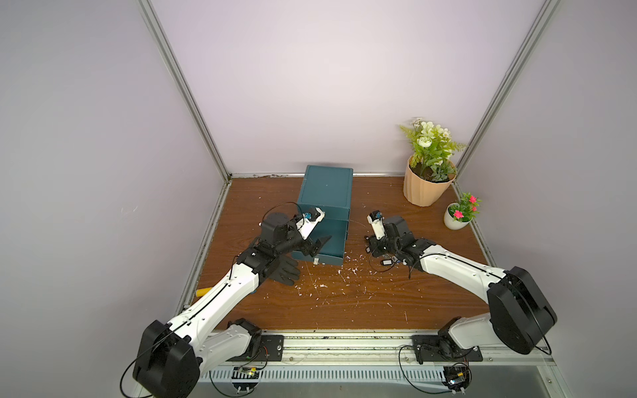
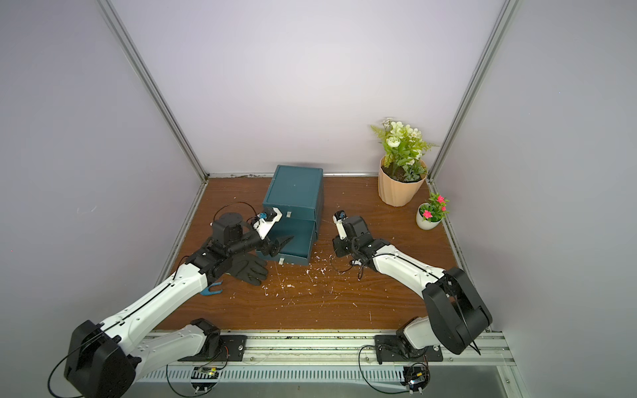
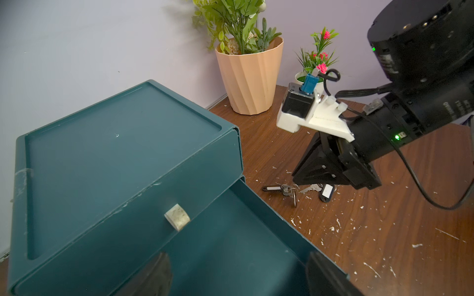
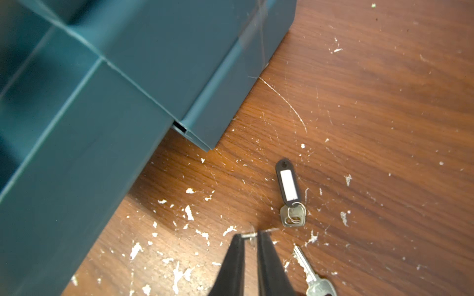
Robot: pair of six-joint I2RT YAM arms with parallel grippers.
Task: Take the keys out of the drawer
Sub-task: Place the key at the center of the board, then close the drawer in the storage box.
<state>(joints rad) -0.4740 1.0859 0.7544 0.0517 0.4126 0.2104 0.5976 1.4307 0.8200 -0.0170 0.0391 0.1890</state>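
Observation:
The keys [image 4: 289, 184] lie on the wooden table to the right of the teal drawer unit [image 1: 327, 189]: one on a black tag with a white label, a silver key [image 4: 314, 278] beside it. In the left wrist view the keys [image 3: 287, 190] form a small cluster under the right arm, and a top view shows three black tags [image 1: 386, 262]. My right gripper [image 4: 250, 237] points down at the table, jaws a little apart, a small silver piece at the tips. The lower drawer [image 3: 266, 210] is pulled out and looks empty. My left gripper [image 3: 238, 279] hangs wide open over it.
A black glove [image 1: 284, 270] lies under the left forearm. A peach plant pot [image 1: 425, 187] and a small white flower pot [image 1: 456, 220] stand at the back right. A blue object [image 2: 212, 291] and a yellow one [image 1: 201, 292] lie at the left edge. White flecks litter the table.

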